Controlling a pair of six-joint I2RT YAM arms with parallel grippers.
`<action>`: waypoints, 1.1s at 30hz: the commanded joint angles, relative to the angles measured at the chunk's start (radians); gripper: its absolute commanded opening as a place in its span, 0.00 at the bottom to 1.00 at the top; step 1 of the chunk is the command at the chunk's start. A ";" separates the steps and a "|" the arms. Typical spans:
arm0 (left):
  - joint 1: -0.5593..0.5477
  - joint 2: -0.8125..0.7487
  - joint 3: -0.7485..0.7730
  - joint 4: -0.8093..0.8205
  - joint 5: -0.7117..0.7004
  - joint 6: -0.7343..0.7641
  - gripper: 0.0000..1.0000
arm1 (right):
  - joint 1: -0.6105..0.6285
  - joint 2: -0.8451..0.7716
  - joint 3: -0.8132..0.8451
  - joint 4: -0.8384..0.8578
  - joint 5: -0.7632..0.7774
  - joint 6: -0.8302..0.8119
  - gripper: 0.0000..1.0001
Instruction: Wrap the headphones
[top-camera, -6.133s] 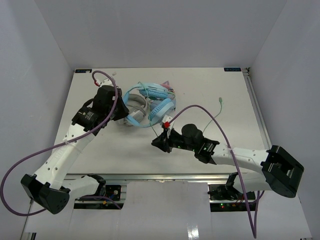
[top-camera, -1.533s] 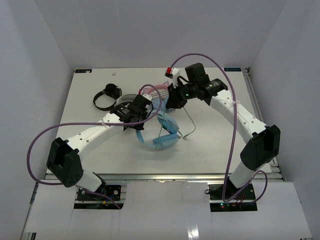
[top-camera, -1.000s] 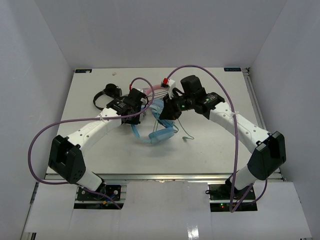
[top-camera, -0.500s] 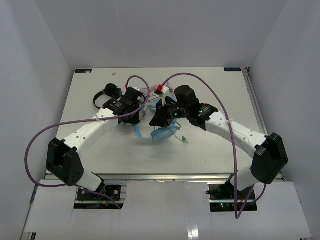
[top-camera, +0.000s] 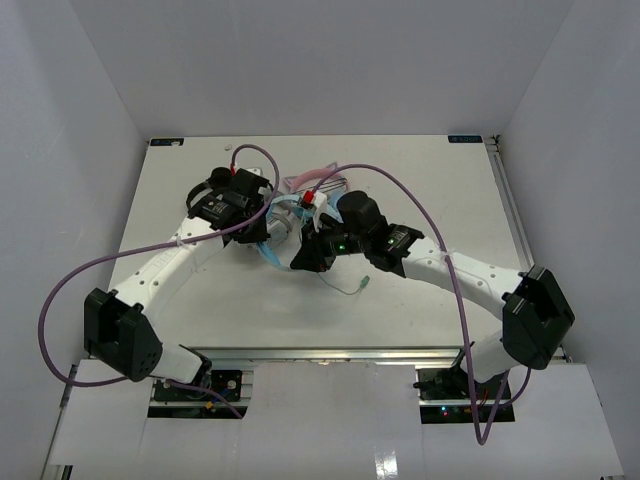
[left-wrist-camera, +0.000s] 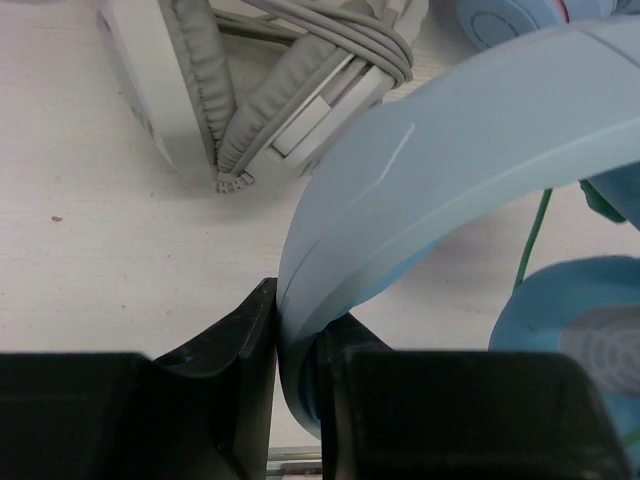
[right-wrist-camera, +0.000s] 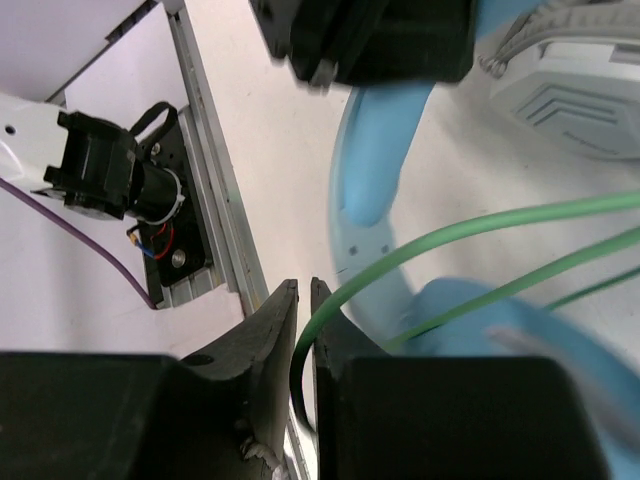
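The light-blue headphones (top-camera: 277, 255) are held between my two grippers near the table's middle. My left gripper (left-wrist-camera: 297, 350) is shut on the light-blue headband (left-wrist-camera: 450, 150), and a blue cup (left-wrist-camera: 570, 330) hangs to its right. My right gripper (right-wrist-camera: 304, 330) is shut on the thin pale-green cable (right-wrist-camera: 480, 230), which loops from the jaws across the headband (right-wrist-camera: 375, 170). In the top view my left gripper (top-camera: 255, 235) and my right gripper (top-camera: 305, 257) are close together. The cable's loose end (top-camera: 352, 288) lies on the table below the right arm.
A grey-white pair (left-wrist-camera: 250, 90) with wrapped cable lies just behind the left gripper. A pink pair (top-camera: 312, 180) is behind it, mostly hidden by the arms. A black pair (top-camera: 205, 192) lies at the back left. The table's front rail (right-wrist-camera: 210, 230) shows in the right wrist view.
The left gripper has moved down, carrying the headphones with it. The right gripper has lifted the cable a little.
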 joint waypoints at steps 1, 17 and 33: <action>0.029 -0.106 0.024 0.076 0.035 -0.082 0.00 | 0.036 -0.071 -0.046 0.091 0.037 0.008 0.17; 0.035 -0.223 0.007 0.100 0.114 -0.164 0.00 | 0.107 -0.098 -0.227 0.239 0.307 -0.029 0.08; 0.036 -0.250 0.013 0.054 0.015 -0.164 0.00 | 0.199 -0.154 -0.332 0.264 0.714 -0.057 0.08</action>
